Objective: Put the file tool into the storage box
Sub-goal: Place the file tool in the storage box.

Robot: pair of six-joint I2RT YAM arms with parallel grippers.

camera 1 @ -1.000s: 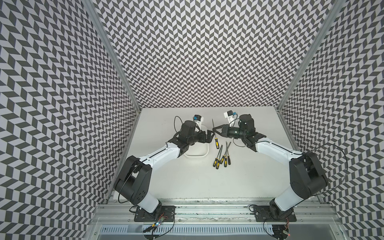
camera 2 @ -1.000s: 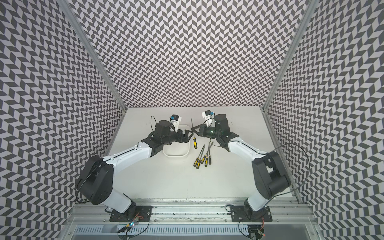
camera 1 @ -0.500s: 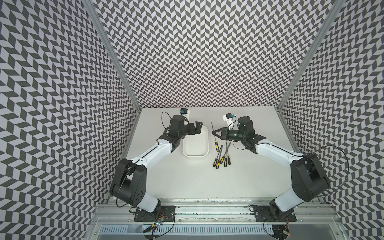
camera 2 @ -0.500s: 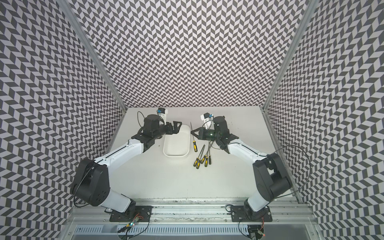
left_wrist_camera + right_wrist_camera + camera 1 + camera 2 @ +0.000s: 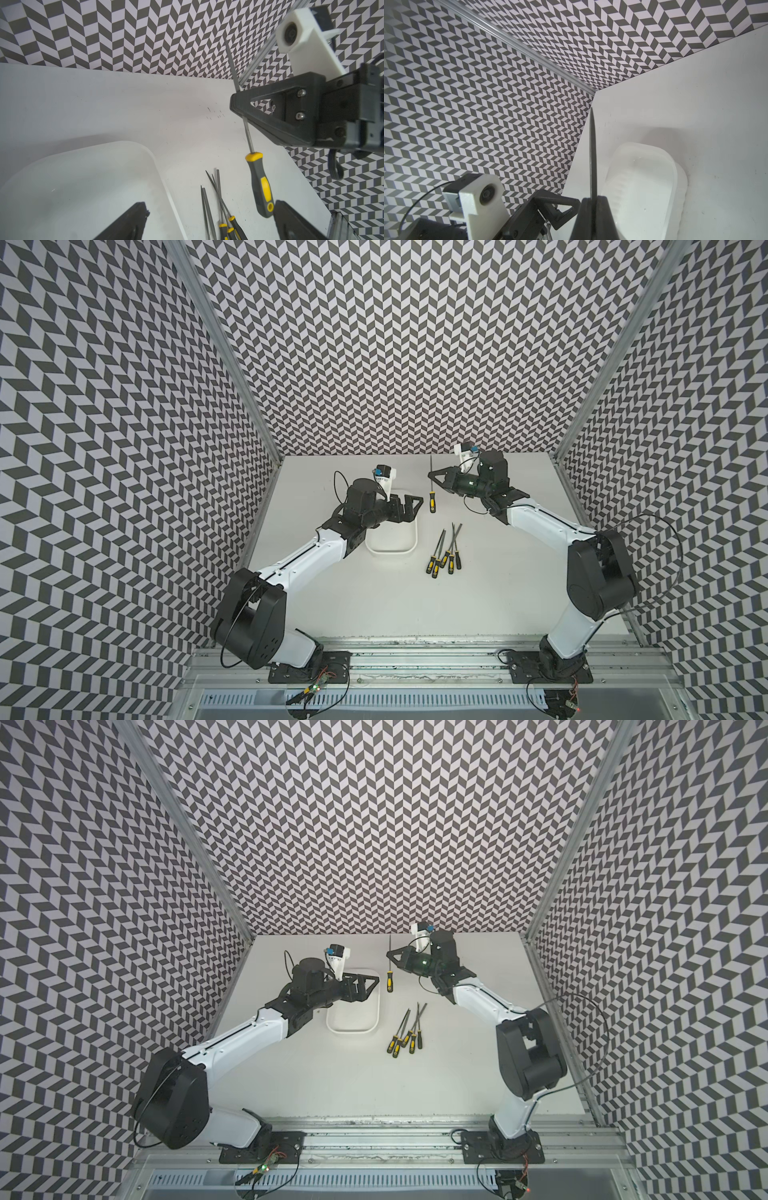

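Just beside the box (image 5: 414,540), my right gripper (image 5: 431,476) pinches the file (image 5: 432,502) by its blade, handle dangling down by my spread-wide left gripper (image 5: 409,506).

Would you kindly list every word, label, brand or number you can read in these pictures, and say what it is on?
None can be read. The handle of the held file, the storage box and the loose files show no print; small dark marks on the left wrist camera mount are too small to read.
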